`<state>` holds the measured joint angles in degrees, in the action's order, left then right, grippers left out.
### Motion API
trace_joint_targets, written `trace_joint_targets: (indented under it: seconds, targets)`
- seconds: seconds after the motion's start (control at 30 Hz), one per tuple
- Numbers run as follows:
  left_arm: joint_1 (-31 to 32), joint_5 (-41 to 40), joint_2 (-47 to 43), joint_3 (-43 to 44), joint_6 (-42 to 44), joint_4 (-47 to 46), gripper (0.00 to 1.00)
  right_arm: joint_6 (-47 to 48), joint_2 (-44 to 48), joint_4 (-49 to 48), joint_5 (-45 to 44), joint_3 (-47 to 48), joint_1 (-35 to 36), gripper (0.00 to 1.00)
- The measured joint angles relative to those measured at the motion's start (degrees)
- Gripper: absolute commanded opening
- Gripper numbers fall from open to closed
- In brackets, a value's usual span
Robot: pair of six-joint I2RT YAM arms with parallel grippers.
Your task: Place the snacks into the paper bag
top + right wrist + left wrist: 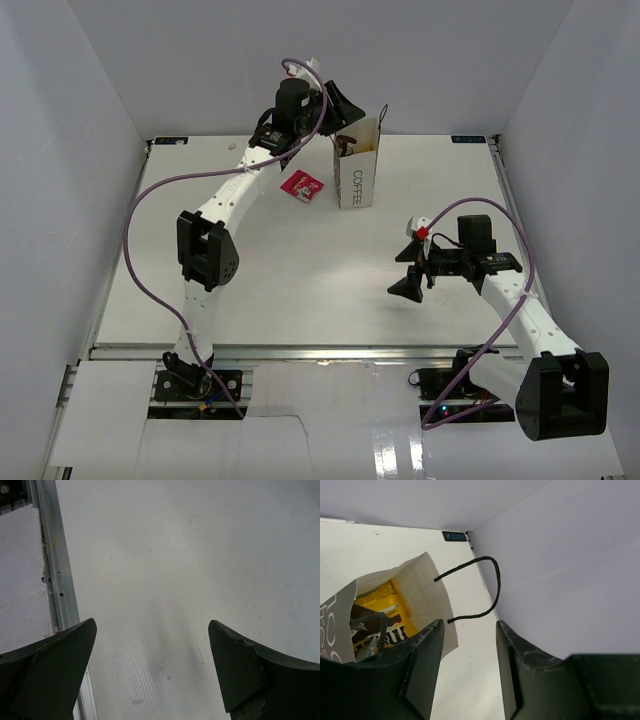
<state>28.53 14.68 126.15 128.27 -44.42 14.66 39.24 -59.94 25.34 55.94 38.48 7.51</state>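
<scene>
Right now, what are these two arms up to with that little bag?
They are packing snacks into the paper bag. The left tool hangs open and empty over the bag's mouth, at the back of the table; a yellow packet shows inside. One pink-red packet lies on the table just left of the bag. The right tool is open and empty over bare table, away from both.

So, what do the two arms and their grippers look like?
The left arm and right arm have white links, black joints and a purple cable looping alongside. The left gripper and right gripper each have two dark wedge-shaped fingers with scuffed edges. A small red part sits by the right wrist.
</scene>
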Motion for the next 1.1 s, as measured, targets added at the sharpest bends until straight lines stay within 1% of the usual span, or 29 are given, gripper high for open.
trace_joint_targets:
  seconds: [0.1,0.13,0.17,0.2,0.23,0.3,0.33,0.37,0.4,0.43,0.53,0.57,0.63,0.67,0.77,0.83,0.9,1.0,1.1]
  targets:
    - [-0.02,2.12,-1.18,-0.24,-0.09,-1.68,0.56,1.97,-2.40,1.49,0.66,1.42,0.52,0.98]
    - [-0.02,3.41,-2.34,-1.84,0.17,-3.50,0.58,3.89,-3.82,2.43,0.87,2.71,0.96,0.98]
    - [-0.02,4.72,-4.22,-4.28,0.81,-4.90,0.61,6.32,-5.60,3.65,0.98,4.44,1.62,0.98]
    - [0.00,5.95,-6.40,-6.78,1.68,-5.99,0.69,8.81,-7.52,5.57,1.09,6.64,2.54,0.98]
    - [0.00,7.10,-9.14,-9.88,2.91,-6.97,0.73,11.43,-9.42,7.32,1.01,9.05,3.61,0.99]
    - [0.00,8.50,-15.93,-17.25,5.95,-8.81,0.82,16.00,-13.84,9.31,0.07,14.51,6.62,0.98]
    - [0.00,8.48,-20.24,-21.14,7.91,-9.31,0.92,17.07,-15.82,9.94,-1.40,17.16,8.44,1.00]
    - [0.00,7.91,-24.76,-25.53,9.90,-10.12,0.97,17.73,-18.58,10.19,-3.78,20.44,10.75,1.00]
    - [-0.02,6.99,-30.49,-30.49,12.07,-10.43,0.98,18.01,-21.16,10.38,-5.92,23.23,13.05,0.94]
    - [-0.04,5.53,-35.69,-34.84,13.86,-10.36,0.98,17.68,-24.22,10.75,-8.66,26.71,15.50,0.93]
    - [-0.35,-2.25,-53.27,-48.00,18.56,-10.84,0.98,13.29,-33.59,9.68,-16.44,36.22,21.46,0.91]
    - [-0.57,-6.29,-59.14,-51.69,19.78,-10.71,0.98,11.08,-36.65,9.11,-19.58,39.08,23.32,0.91]
    - [-0.96,-13.11,-67.71,-56.50,21.16,-9.70,0.98,5.66,-41.75,7.08,-25.40,43.67,26.29,0.91]
    - [-1.25,-16.63,-74.51,-59.54,21.31,-8.76,0.98,2.71,-44.24,6.10,-28.74,46.05,27.80,0.91]
    - [-1.42,-24.94,-85.81,-63.98,19.78,-3.85,0.98,-5.95,-50.71,4.00,-38.32,53.22,31.56,0.96]
    - [-1.42,-28.81,-91.08,-66.10,17.27,0.92,0.98,-11.67,-55.39,1.40,-45.99,59.04,34.29,1.00]
    - [-1.44,-31.34,-94.62,-68.46,13.81,5.68,0.98,-15.61,-59.58,-0.72,-54.34,64.41,36.76,0.94]
    - [-1.42,-33.33,-98.64,-73.99,7.69,13.27,0.98,-19.52,-66.01,-4.81,-65.44,72.52,39.60,0.90]
    - [-1.42,-33.79,-101.59,-78.77,1.99,19.26,0.98,-21.53,-71.91,-9.01,-73.59,79.45,41.29,0.90]
